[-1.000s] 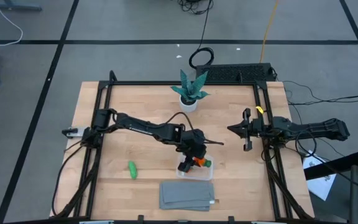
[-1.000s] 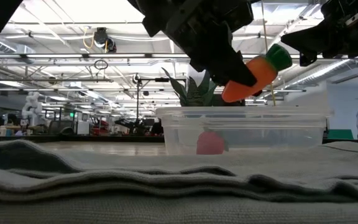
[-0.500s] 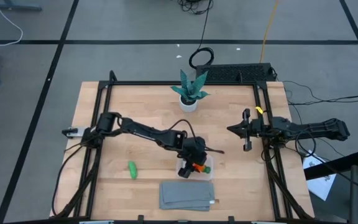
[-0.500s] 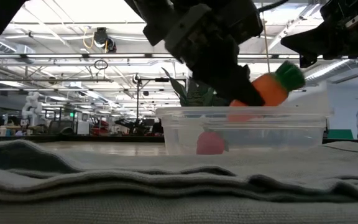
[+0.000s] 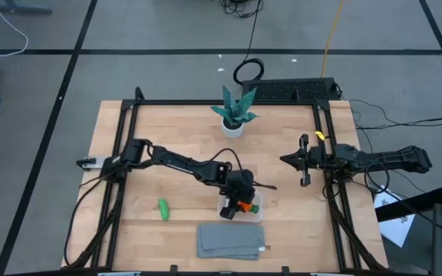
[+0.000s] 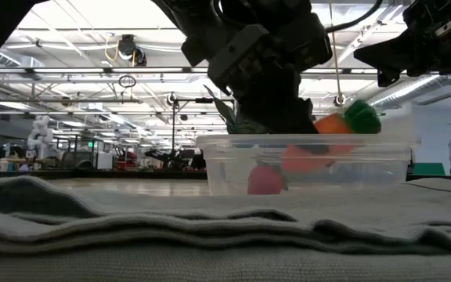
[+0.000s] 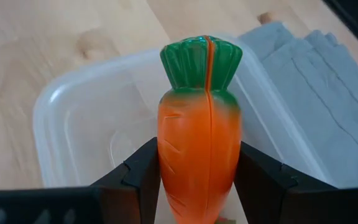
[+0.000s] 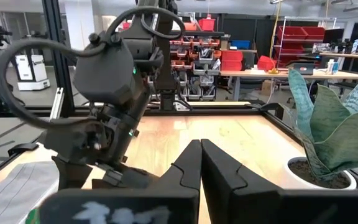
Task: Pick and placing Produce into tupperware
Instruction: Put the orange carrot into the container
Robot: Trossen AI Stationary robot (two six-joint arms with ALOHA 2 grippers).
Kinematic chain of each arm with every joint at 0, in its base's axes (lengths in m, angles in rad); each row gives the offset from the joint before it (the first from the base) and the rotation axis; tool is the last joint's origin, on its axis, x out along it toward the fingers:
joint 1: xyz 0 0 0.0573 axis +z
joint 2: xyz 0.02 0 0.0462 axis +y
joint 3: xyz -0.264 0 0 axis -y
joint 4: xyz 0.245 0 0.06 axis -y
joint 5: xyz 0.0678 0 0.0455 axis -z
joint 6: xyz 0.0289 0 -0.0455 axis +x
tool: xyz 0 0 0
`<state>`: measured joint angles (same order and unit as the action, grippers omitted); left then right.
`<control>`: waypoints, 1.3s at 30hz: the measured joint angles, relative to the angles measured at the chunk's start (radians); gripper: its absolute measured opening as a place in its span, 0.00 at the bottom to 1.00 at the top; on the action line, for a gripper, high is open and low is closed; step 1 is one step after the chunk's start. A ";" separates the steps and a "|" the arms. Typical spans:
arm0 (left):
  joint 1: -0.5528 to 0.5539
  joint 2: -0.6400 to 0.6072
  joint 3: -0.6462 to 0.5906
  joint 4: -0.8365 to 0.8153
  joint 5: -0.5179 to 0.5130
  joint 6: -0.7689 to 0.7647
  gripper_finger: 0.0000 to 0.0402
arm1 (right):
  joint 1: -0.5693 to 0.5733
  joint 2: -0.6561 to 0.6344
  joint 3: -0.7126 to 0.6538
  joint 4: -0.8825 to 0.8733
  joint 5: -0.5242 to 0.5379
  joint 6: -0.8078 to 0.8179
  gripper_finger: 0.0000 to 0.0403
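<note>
Left end effector (image 7: 199,180) grips carrot (image 7: 200,124) — partly inside tupperware (image 7: 73,124).

From the high view we look straight down on the whole counter (image 5: 129,153) and the floor around it, from well above. The low view sits at counter height, just behind a folded grey cloth (image 6: 210,227) that fills its foreground, and faces level across the counter into the room beyond. The left wrist view looks down at close range onto the tupperware (image 7: 79,124). The right wrist view faces across the counter toward the left arm (image 8: 114,106), with the potted plant (image 8: 328,134) at its edge. The high view shares the tupperware (image 5: 253,208), cloth (image 5: 231,240) and plant (image 5: 235,112) with the others.
</note>
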<state>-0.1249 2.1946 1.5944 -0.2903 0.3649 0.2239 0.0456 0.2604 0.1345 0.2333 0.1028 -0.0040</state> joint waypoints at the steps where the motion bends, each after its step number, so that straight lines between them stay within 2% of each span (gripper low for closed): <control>1: 0.000 -0.001 0.000 0.001 0.000 0.000 0.42 | 0.000 0.000 0.000 0.000 0.000 0.000 0.00; 17: 0.004 -0.002 0.000 -0.024 -0.011 0.008 0.42 | 0.000 0.000 0.000 0.000 0.000 -0.003 0.00; 39: 0.006 -0.002 0.000 -0.052 -0.056 -0.070 0.42 | 0.000 0.000 0.000 0.000 0.000 -0.004 0.00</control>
<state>-0.1194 2.1929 1.5944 -0.3424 0.3084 0.1543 0.0456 0.2600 0.1345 0.2333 0.1028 -0.0078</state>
